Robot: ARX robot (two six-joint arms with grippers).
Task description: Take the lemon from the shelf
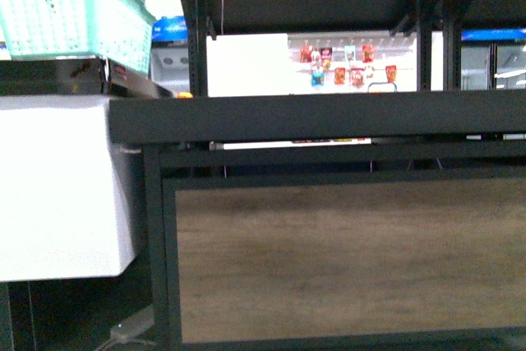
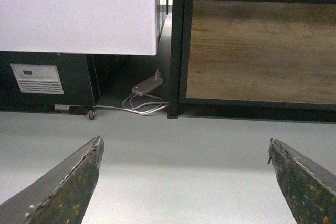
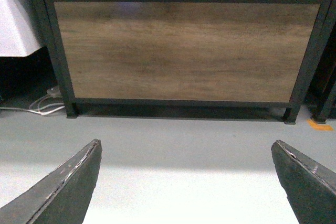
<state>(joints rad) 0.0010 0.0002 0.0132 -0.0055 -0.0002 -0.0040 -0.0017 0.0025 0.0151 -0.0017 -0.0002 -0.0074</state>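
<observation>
The shelf (image 1: pixel 329 117) fills the front view: a black metal rack with a deep front rim and a wood-grain panel (image 1: pixel 345 256) below it. No lemon shows in any view; the tray surface lies above my line of sight. A small orange speck (image 1: pixel 185 94) peeks over the rim at its left end. Neither arm appears in the front view. My left gripper (image 2: pixel 185 141) is open above grey floor, facing the shelf's black corner post (image 2: pixel 177 51). My right gripper (image 3: pixel 186 142) is open too, nothing between its fingers, facing the wood panel (image 3: pixel 184 51).
A white cabinet (image 1: pixel 57 187) stands left of the shelf, with a teal basket (image 1: pixel 66 6) on top. A power strip and white cables (image 2: pixel 147 85) lie on the floor by the shelf's left leg. An orange floor mark (image 3: pixel 319 125) sits at the right leg.
</observation>
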